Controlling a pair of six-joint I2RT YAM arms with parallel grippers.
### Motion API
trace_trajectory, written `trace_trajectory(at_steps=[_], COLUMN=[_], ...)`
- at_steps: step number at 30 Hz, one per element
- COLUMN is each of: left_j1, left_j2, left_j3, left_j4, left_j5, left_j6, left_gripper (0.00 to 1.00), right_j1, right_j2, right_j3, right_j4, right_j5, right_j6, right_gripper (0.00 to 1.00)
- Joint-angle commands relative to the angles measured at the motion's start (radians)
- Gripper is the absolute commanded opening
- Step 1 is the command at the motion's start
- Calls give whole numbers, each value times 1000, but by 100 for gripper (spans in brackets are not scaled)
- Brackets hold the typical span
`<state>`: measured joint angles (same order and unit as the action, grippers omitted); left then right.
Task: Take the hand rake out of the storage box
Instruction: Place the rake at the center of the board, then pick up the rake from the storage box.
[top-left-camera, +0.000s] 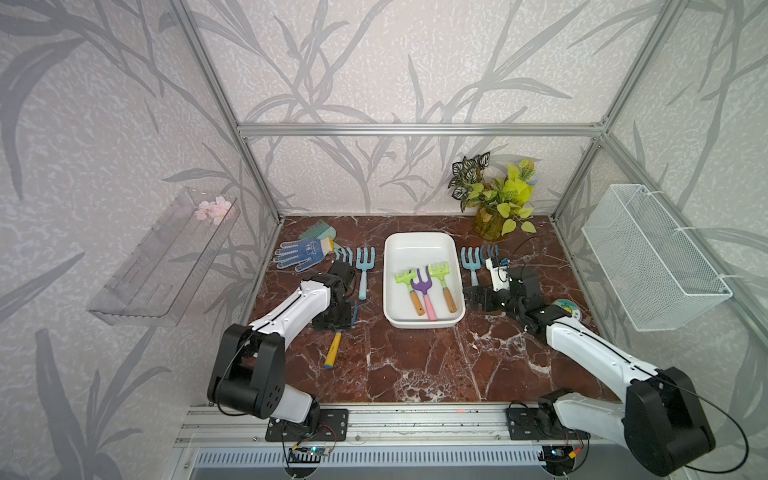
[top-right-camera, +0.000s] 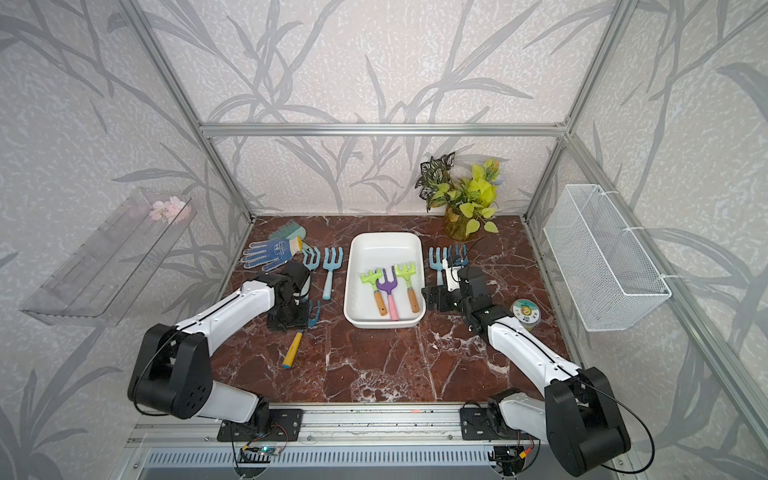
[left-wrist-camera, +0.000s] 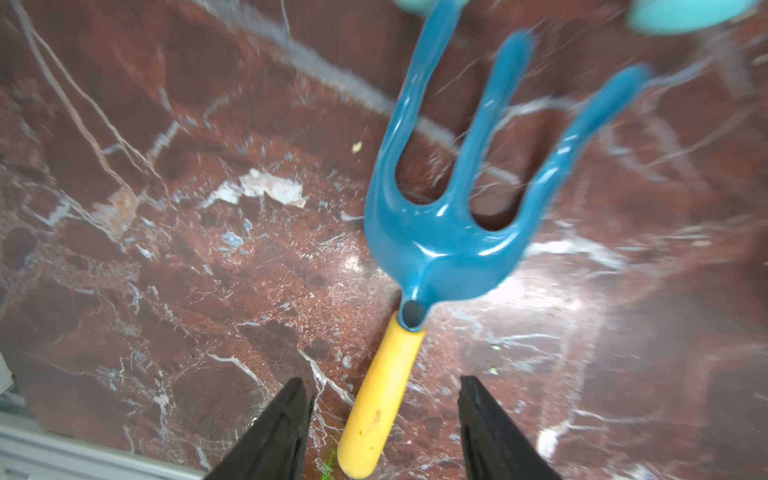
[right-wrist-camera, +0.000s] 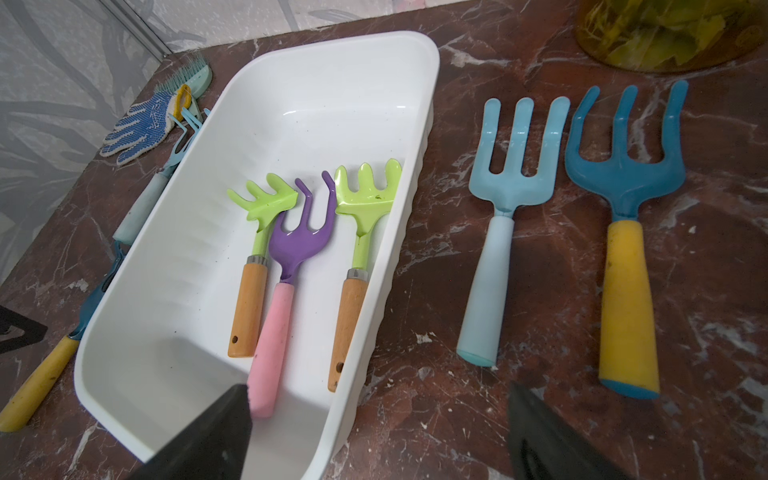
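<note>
The marble table (top-left-camera: 415, 365) is carrying the storage box (top-left-camera: 419, 255) at its middle, its long axis running from the robot's side toward the back wall. Three hand rakes are lying in its near half, side by side along that axis, tines toward the back and handles toward the robot: the left green rake (top-left-camera: 409, 286), the purple rake (top-left-camera: 424, 291) with its pink handle between, and the right green rake (top-left-camera: 442, 282) close beside the right wall.

The right gripper (top-left-camera: 473, 297) is hanging just beside that wall at the near end, jaws spread wide and holding nothing (in its wrist view one finger is showing over the box's near corner, the other over bare table). I am judging it the nearer hand for all three.

The left gripper (left-wrist-camera: 381, 379) is sitting well left of the box, jaws partly apart on either side of the yellow handle of a dark blue rake (left-wrist-camera: 449, 232) on the table, gaps showing on both sides, so it is gripping nothing.

The next reach is probably calling for crossing the low wall and closing across a handle. The pink one is offering more finger room than the wall-side one. Bare table is lying in front of the box, while two table rakes (right-wrist-camera: 498, 249) are crowding its right.
</note>
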<state>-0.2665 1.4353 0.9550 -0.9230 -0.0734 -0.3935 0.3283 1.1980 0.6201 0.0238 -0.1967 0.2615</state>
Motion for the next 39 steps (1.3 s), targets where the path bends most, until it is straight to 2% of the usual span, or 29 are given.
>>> trace_trajectory(at_steps=[1, 7, 17, 22, 28, 32, 39], left_j1=[-10, -21, -91, -155, -203, -217, -288], left_j2=[-84, -175, -161, -127, -71, -27, 9], left_j3=[2, 42, 112, 97, 51, 65, 64], left_j4=[43, 158, 316, 425, 520, 549, 591], left_j5=[45, 193, 267, 272, 255, 270, 212], left_j6=[12, 15, -43, -80, -77, -95, -105], left_gripper=[60, 60, 60, 62, 65, 65, 65], right_j1=[-3, -4, 4, 25, 113, 143, 150], right_j2=[-5, -10, 15, 39, 120, 112, 154], right_j3=[25, 27, 132, 256, 423, 443, 453], right_j4=[-6, -10, -187, -378, -579, -591, -590], right_j5=[-12, -14, -125, -138, -83, -33, 23], right_j6=[-5, -8, -2, -40, -83, -67, -65], right_gripper=[96, 96, 93, 90, 78, 78, 78])
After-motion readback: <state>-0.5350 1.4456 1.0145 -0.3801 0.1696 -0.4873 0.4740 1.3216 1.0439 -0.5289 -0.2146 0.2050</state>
